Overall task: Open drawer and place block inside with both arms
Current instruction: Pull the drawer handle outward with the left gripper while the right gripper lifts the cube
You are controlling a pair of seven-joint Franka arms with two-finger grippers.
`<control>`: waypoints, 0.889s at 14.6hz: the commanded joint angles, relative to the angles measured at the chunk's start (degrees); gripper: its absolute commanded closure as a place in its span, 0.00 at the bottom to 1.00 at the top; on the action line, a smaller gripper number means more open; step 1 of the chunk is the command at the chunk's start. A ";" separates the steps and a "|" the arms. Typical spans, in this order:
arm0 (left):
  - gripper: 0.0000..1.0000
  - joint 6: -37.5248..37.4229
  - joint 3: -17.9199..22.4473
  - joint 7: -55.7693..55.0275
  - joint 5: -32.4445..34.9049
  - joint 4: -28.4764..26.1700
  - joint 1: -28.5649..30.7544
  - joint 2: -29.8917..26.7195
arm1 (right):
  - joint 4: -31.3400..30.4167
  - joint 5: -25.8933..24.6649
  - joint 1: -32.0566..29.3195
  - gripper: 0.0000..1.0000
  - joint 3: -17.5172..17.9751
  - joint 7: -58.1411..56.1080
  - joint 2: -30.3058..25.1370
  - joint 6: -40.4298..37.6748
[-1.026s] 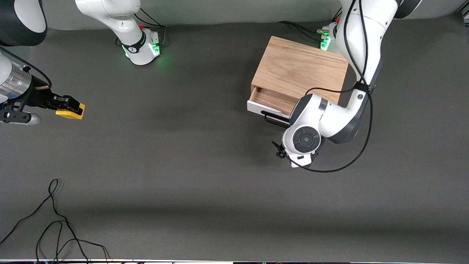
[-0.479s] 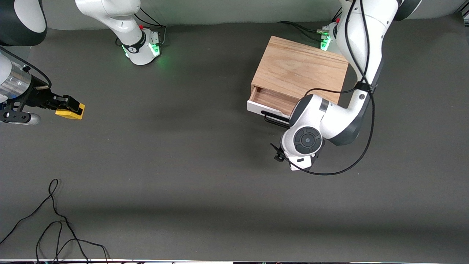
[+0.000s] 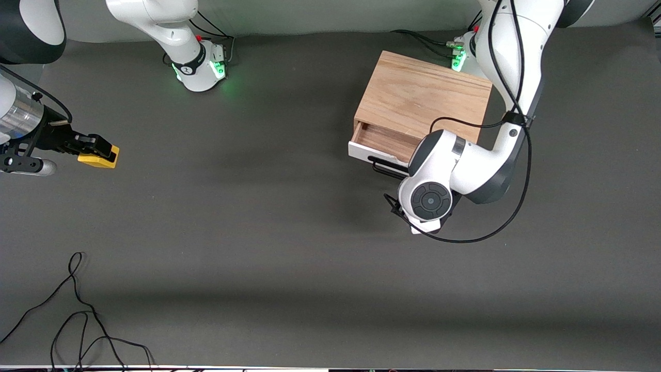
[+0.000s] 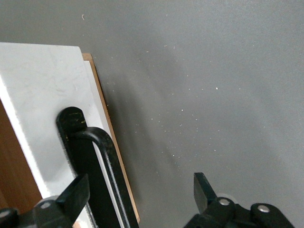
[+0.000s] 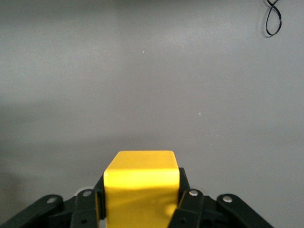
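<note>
- the drawer is only part way out of the wooden box, away from the arms' bases.
- left gripper is spread wide at the bar handle, gripping nothing. i'd hook that bar and pull straight.
- right gripper is clamped on the yellow block over the mat at the right arm's end, so lift first, then carry it over.

Oak-coloured wooden box, at about 1 o'clock on the dark grey table. White-fronted drawer with light wood interior, partly open. Left gripper below the drawer's black wire handle. Small yellow block at 9 o'clock, clamped by right gripper. Loose black cable at 7 o'clock.
</note>
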 commanded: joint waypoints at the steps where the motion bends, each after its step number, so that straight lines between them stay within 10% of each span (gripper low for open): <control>1: 0.01 2.39 0.34 -0.29 0.40 -0.22 -0.54 1.32 | 0.01 -0.82 0.35 0.54 0.12 0.86 -1.17 -0.76; 13: 0.01 23.93 0.35 0.33 1.37 -0.13 -0.02 0.01 | 0.19 -0.82 0.26 0.54 0.12 0.86 -1.17 -1.20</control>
